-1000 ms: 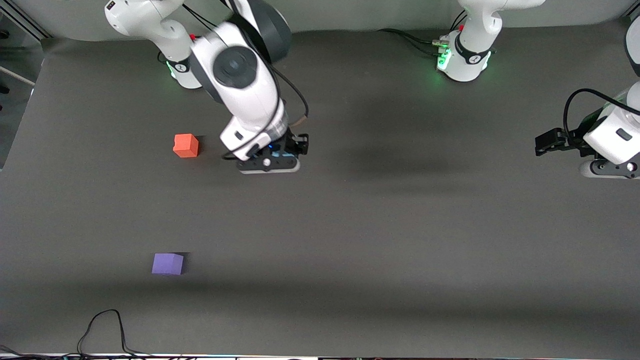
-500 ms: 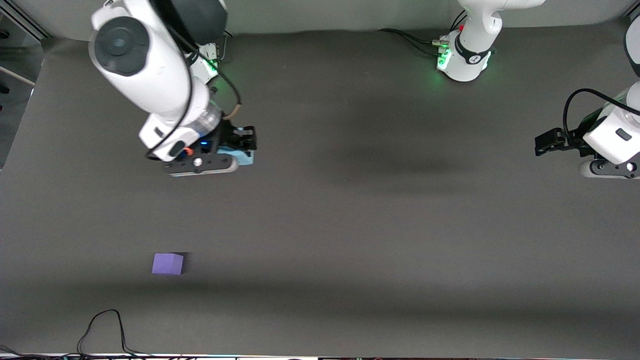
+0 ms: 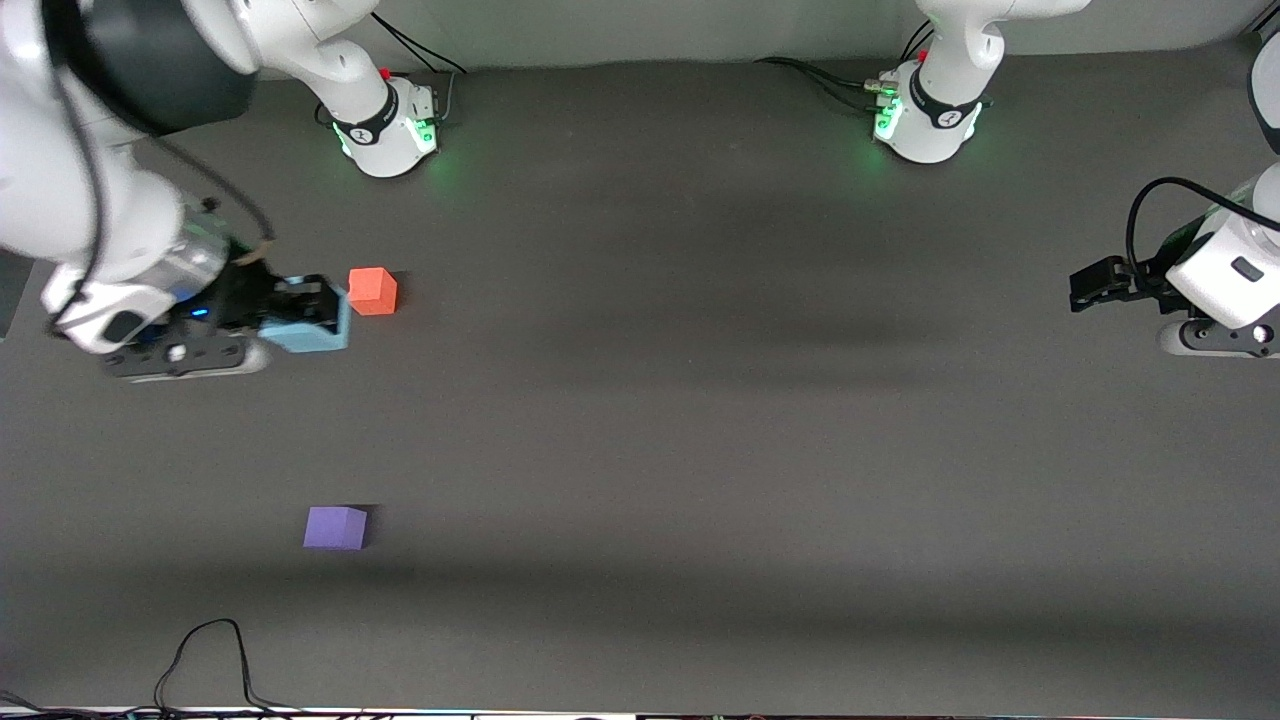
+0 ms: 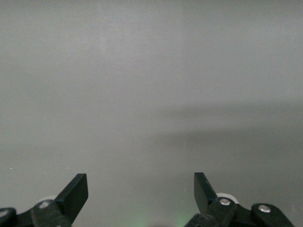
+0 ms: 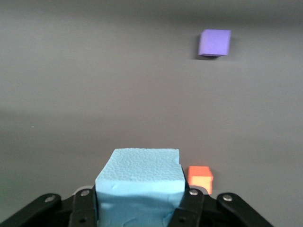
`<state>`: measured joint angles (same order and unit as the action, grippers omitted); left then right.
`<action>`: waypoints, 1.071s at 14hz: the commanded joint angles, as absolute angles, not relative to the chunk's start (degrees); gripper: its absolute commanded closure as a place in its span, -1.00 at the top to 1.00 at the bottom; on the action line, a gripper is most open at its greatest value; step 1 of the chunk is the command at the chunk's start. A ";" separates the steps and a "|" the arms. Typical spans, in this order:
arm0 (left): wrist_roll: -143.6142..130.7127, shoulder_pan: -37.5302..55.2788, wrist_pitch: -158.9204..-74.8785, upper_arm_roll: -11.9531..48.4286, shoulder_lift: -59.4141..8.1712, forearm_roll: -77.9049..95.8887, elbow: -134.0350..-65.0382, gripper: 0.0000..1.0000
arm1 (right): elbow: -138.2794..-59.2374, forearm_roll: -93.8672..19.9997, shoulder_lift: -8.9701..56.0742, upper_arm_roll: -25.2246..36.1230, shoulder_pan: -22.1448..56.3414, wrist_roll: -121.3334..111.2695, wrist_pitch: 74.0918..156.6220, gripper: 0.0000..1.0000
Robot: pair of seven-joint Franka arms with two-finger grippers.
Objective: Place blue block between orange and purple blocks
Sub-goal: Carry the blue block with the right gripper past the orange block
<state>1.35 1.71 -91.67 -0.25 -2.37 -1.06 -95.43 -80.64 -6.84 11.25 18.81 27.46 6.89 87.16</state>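
Right tool (image 3: 300,312) pinches the blue block (image 3: 310,328), up in the air over the tabletop (image 3: 700,420) just beside the orange block (image 3: 372,291), at the right arm's end. Purple block (image 3: 335,527) sits nearer the front camera than the orange block, well apart. Left tool (image 3: 1085,285) waits at the left arm's end.

Left wrist view: left tool (image 4: 141,194) fingers spread, only bare tabletop (image 4: 151,94) between them.

Right wrist view: right tool (image 5: 138,201) clamps the blue block (image 5: 139,182); orange block (image 5: 200,178) shows close beside it, purple block (image 5: 214,42) well apart from both.
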 commanded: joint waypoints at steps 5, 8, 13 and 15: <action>2.37 1.06 -91.67 0.18 -2.72 -1.05 -94.83 1.00 | -94.30 -5.63 4.48 -2.72 -2.37 -6.14 95.88 -0.26; 2.37 1.05 -91.84 0.26 -2.99 -1.05 -94.75 1.00 | -100.26 -4.31 4.57 -2.72 -2.37 -6.15 102.89 -0.26; 2.37 1.05 -91.85 0.18 -3.08 -1.05 -94.75 1.00 | -113.53 -4.39 6.85 -2.72 -2.46 -6.06 120.82 -0.26; 2.37 1.05 -91.93 0.18 -3.16 -0.97 -94.75 1.00 | -118.01 -4.74 9.13 -2.64 -2.72 -6.24 128.81 -0.26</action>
<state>1.37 1.57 -91.88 -0.21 -2.94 -1.06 -95.43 -113.48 -5.14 8.18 -2.55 -2.31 -5.46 122.30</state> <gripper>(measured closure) 0.000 0.449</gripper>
